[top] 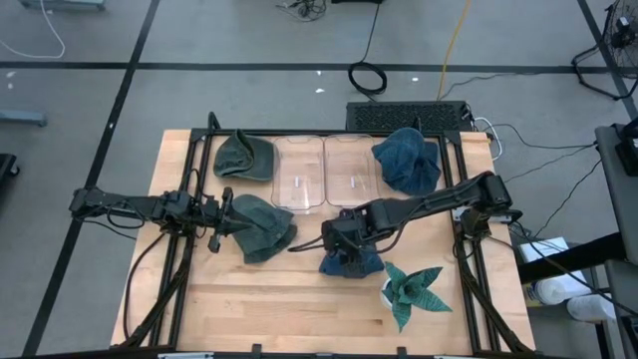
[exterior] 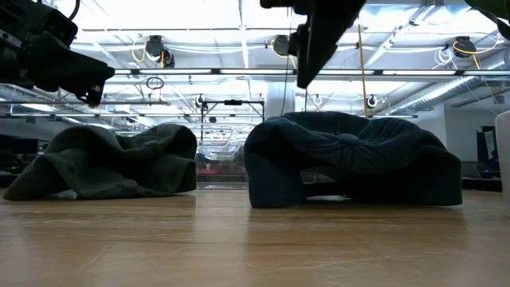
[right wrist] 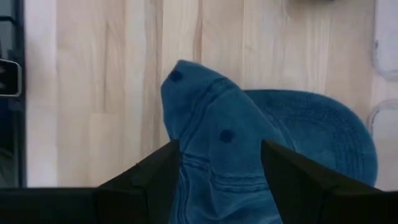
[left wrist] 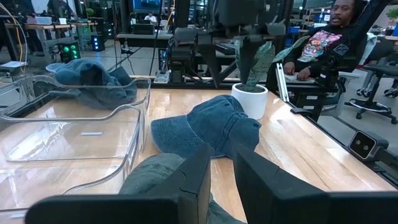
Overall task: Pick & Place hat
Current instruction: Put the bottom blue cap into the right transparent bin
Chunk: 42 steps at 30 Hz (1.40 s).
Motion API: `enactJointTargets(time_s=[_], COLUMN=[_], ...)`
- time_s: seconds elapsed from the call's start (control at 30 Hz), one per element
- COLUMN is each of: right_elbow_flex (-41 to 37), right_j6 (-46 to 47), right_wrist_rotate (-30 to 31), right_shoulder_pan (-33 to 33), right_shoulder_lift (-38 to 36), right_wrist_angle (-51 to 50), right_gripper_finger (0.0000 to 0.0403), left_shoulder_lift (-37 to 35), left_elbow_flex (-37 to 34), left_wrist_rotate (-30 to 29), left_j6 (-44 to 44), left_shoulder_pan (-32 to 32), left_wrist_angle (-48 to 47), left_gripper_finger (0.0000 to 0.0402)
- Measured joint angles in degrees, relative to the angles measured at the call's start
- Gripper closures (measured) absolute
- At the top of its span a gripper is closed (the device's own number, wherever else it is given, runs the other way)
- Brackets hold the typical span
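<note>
My right pincer (right wrist: 214, 171) hovers above the blue hat (right wrist: 249, 137), fingers apart (left pincer (top: 227, 216) hovers above the green hat (top: 261, 227)).

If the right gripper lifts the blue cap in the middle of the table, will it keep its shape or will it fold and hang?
The blue cap will probably sag: its crown already lies creased and collapsed below the right gripper fingers. The brim looks flatter and may stay stiffer. It is likely light and not slippery, being denim-like cloth, and should not roll.
</note>
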Motion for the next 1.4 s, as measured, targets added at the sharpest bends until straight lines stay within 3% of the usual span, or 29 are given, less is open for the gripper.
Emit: enactJointTargets(time_s=[0.53, 0.7, 1.07, 1.4], right_elbow_flex=[-7.6, -9.7, -10.2, -10.2], right_j6=[-1.8, -2.2, -6.5, -6.7], right_wrist_rotate=[0.2, 4.3, 4.6, 4.6], right_shoulder_pan=[0.0, 0.4, 1.6, 1.6], right_shoulder_lift=[0.0, 0.0, 0.0, 0.0], right_wrist_angle=[4.3, 5.5, 8.0, 8.2], right_gripper_finger=[0.019, 0.019, 0.0192, 0.0262], left_shoulder_lift=[0.0, 0.0, 0.0, 0.0], left_elbow_flex=[0.0, 0.0, 0.0, 0.0], left_wrist_rotate=[0.0, 0.0, 0.0, 0.0], left_j6=[0.0, 0.0, 0.0, 0.0], left_shoulder_pan=[0.0, 0.0, 0.0, 0.0], left_wrist_angle=[0.0, 0.0, 0.0, 0.0], left_gripper_finger=[0.0325, 0.0325, 0.0325, 0.0325])
